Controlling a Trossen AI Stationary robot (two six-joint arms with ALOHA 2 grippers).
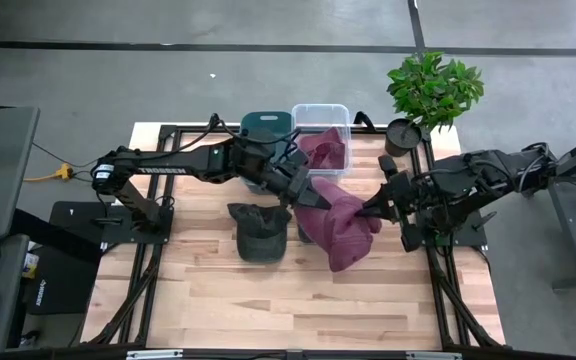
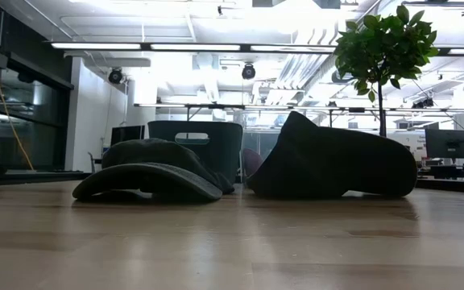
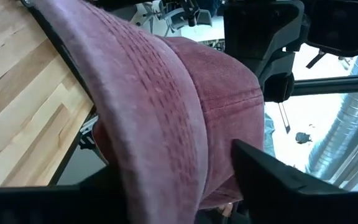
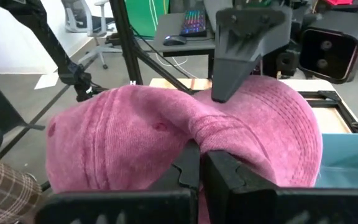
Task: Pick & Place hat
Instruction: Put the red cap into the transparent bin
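Centre right in the high view, the pink hat [image 1: 340, 232] is held in the air, brim toward the upper left, pinched from one end: left gripper [image 1: 311, 198] is still closing on the brim, right gripper [image 1: 370, 212] clamps the crown, jaws narrow.

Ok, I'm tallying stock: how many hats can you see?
4: a maroon hat gripped by the right gripper with the left gripper closing on it, two dark hats on the table, another maroon hat in the clear bin. More may be hidden.
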